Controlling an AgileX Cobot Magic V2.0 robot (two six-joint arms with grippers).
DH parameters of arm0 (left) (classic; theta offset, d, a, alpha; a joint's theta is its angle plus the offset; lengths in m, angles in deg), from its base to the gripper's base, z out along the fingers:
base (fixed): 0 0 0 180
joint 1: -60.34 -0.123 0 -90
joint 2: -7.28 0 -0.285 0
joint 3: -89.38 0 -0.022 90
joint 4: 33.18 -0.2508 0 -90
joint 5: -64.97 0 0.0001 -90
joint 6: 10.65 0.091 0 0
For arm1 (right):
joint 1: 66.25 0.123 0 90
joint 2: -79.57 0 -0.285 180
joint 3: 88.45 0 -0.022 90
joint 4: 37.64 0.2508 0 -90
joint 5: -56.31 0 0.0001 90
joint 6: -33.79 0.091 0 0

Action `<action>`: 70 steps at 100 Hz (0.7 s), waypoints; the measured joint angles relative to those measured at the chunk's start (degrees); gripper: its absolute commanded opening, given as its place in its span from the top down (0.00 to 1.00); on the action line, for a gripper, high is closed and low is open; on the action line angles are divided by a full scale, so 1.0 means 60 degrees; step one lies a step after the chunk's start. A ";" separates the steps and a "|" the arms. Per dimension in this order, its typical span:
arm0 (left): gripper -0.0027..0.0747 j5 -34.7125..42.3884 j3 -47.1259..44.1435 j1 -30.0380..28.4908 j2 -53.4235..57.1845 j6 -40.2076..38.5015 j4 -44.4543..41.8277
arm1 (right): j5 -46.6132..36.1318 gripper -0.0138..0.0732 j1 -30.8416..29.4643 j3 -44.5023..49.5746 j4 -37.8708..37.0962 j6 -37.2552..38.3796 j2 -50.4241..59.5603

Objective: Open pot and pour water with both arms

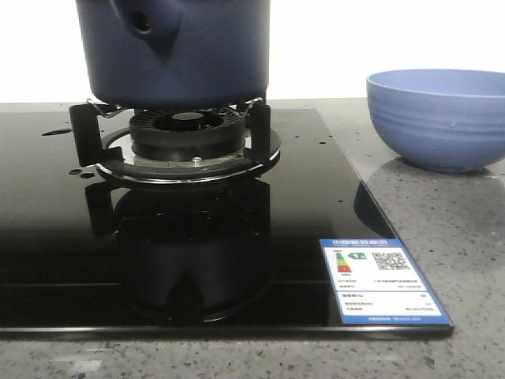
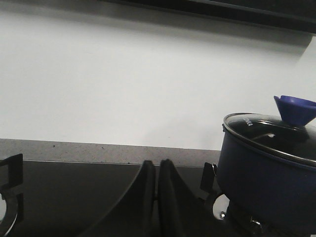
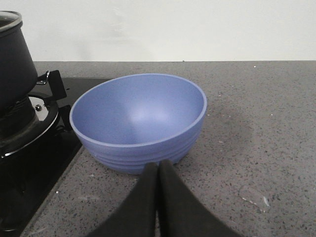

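Sat lidded on the burner (image 1: 188,136) of a black glass hob (image 1: 71,229): the pot (image 1: 180,49). Stood beside it on the speckled tabletop (image 1: 473,260): a light-blue bowl (image 3: 138,121). Pressed together, holding nothing: left tool (image 2: 156,197) and right tool (image 3: 158,197).

Light-blue ribbed bowl (image 1: 443,117) on speckled grey counter (image 1: 442,237), right of glossy black hob (image 1: 158,237). Energy label (image 1: 383,280) stuck at hob's near right corner. Burner (image 1: 188,134) central.

Smooth black curved fingers (image 2: 148,197) (matte) on both hands
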 measured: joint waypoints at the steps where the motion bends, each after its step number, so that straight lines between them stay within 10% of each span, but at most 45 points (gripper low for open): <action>1: 0.99 0.0000 0.0000 0.0000 0.0000 0.0000 0.0000 | 0.0000 0.90 0.0000 0.0000 0.0000 0.0000 0.0000; 36: 0.99 0.0015 -0.0075 -0.0068 0.0000 -0.0095 -0.0749 | 0.0000 0.90 0.0000 0.0000 0.0016 -0.0014 0.0021; 70: 0.99 -0.0691 -0.1513 -0.1714 0.1523 -0.3860 -0.4671 | -0.0019 0.90 0.0000 0.0000 0.0020 -0.0014 0.0044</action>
